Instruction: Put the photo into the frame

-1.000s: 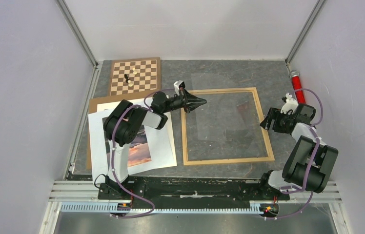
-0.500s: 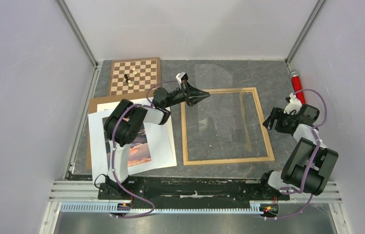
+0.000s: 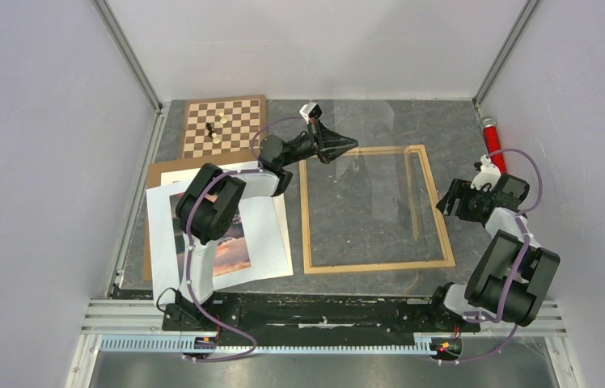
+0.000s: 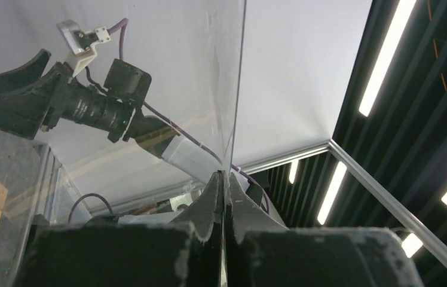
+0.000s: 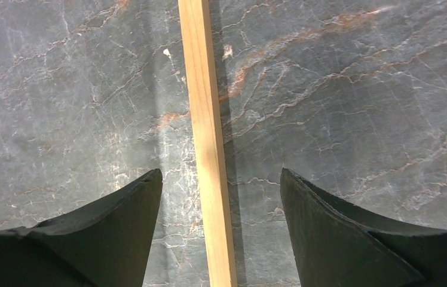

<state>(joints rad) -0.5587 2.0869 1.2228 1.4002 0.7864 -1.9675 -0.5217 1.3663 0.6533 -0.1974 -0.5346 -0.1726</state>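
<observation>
Raised higher than a second ago, the clear pane (image 4: 197,72) now tilts steeply off the frame (image 3: 376,266). The left gripper (image 4: 224,181) holds it, fingers clamped on its edge, likely to open the frame for loading. The right gripper (image 5: 221,179) hovers with fingers apart astride the frame's right rail, perhaps to steady it. The photo (image 3: 230,246) lies on a white sheet (image 3: 267,234) near the left edge of the table (image 3: 364,121), beside the frame. No writing is readable.

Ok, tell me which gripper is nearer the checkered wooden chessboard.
Left. The left gripper sits to the right of the checkered wooden chessboard; the right gripper hovers far off, over the right rail of the light wooden picture frame.
</observation>
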